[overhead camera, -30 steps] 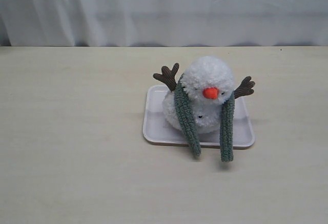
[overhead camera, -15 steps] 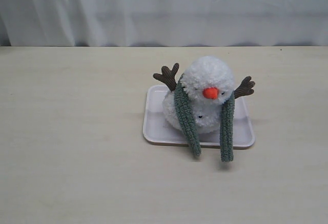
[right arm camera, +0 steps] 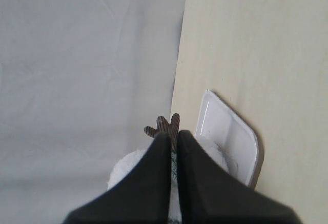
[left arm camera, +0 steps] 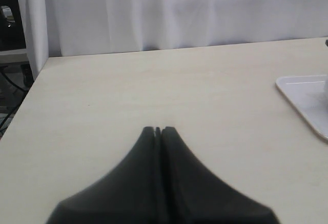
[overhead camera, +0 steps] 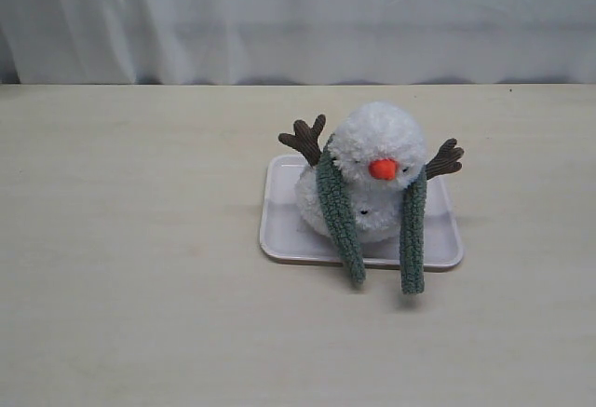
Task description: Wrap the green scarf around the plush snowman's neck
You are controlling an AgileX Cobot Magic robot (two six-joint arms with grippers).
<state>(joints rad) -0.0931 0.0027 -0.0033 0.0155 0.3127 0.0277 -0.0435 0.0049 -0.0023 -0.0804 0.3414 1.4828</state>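
Where scarf hangs: round neck of snowman, ends past near edge of tray
Left jaws: closed, empty
Right jaws: closed, empty

R gripper closed, plush snowman prob. behind it, white tray

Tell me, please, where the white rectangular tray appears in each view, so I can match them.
Exterior view: the white rectangular tray sits at centre, under the fluffy white plush snowman.
Left wrist view: one corner only, at the frame edge, aside from the left gripper, jaws shut.
Right wrist view: just beyond the right gripper, jaws shut, beside the snowman.
Shared landmark: the white curtain behind the table.
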